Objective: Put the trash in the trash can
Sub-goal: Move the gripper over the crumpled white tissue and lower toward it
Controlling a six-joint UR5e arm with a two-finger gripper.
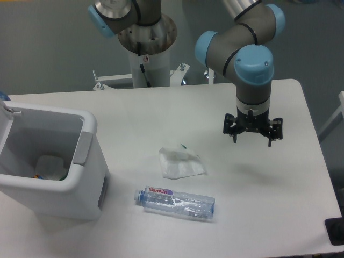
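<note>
A crumpled white translucent tissue [180, 162] lies flat on the table near the middle. A clear crushed plastic bottle [176, 202] with a blue cap and a red-lettered label lies on its side in front of it, cap to the left. The white trash can [80, 177] stands at the left with its lid open and a grey tab on its rim; some items lie inside. My gripper [252, 139] hangs above the table to the right of the tissue, pointing down, its fingers spread and empty.
The arm's base column [148, 54] stands behind the table's far edge. A dark object [335, 231] sits at the table's front right corner. The table's right edge lies close to the gripper's right.
</note>
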